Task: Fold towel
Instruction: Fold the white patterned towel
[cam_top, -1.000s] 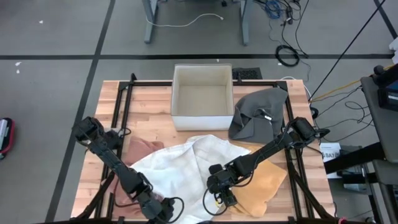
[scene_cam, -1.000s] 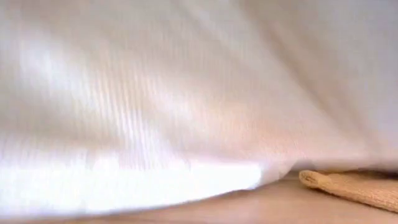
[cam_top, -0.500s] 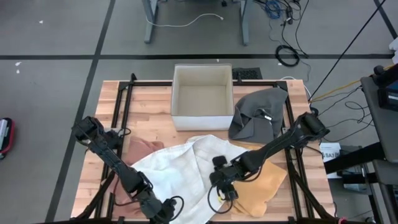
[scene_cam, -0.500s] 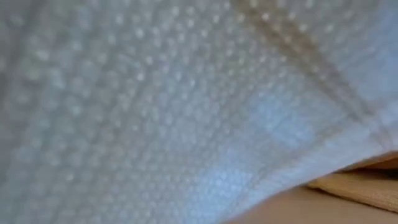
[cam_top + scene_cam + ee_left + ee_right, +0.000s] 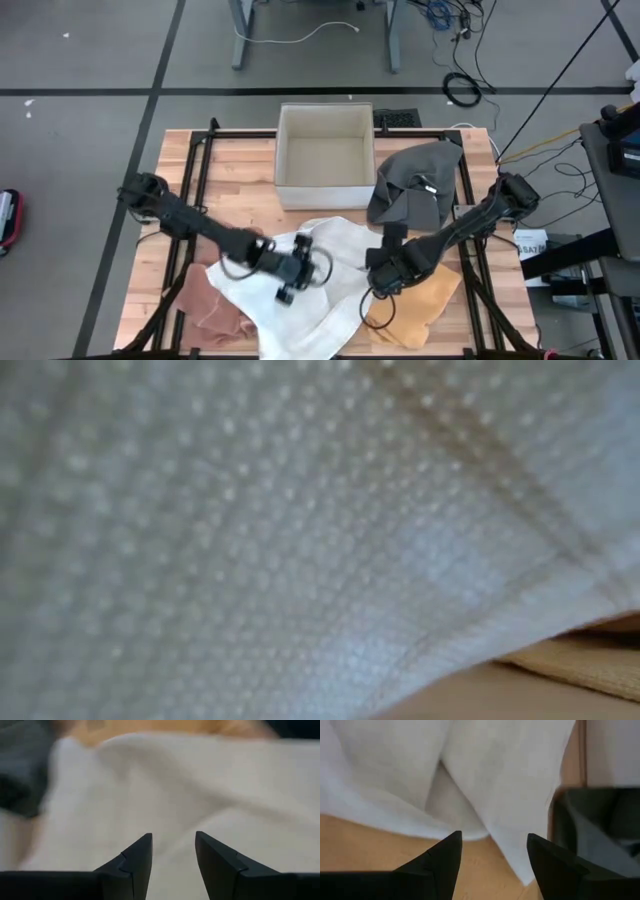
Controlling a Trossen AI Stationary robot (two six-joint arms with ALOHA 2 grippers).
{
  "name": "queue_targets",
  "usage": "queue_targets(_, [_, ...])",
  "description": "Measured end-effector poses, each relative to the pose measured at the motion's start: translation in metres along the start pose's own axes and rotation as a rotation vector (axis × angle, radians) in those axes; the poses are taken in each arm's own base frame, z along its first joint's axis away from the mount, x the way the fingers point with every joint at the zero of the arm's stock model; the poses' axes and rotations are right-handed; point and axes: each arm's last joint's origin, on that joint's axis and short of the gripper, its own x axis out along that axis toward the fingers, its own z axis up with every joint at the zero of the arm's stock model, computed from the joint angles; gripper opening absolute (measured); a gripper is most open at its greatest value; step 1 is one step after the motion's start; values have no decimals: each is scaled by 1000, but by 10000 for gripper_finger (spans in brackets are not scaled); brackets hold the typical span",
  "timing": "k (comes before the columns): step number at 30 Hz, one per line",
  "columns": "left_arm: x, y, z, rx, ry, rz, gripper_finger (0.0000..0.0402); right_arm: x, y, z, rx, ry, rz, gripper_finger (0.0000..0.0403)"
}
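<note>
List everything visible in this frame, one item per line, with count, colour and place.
White towel: one, white, crumpled at the table's front centre.
Pink cloth: one, dusty pink, front left, partly under the white towel.
Yellow cloth: one, mustard yellow, front right, edge under the white towel.
Grey cloth: one, dark grey, right of the box.
Box: one, white, open, back centre.
Table: one, light wood with a black frame.
Left tool: one, dark, open, over the white towel.
Right tool: one, dark, open, at the white towel's right edge.
</note>
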Motion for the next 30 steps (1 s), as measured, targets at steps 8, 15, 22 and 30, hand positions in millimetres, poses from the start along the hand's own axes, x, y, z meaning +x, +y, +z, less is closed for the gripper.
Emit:
queue_targets(8, [10, 70, -15, -91, 9, -68, 156, 39, -5, -42, 31, 148, -109, 212])
queue_targets(15, [14, 90, -23, -101, -29, -198, 156, 48, -18, -63, 57, 179, -178, 212])
queue_targets(22, [43, 83, -38, -65, 30, -269, 156, 30, -26, -58, 111, 23, -114, 212])
queue_targets(30, [63, 70, -47, -45, 61, -306, 156, 37, -37, -50, 111, 37, -53, 212])
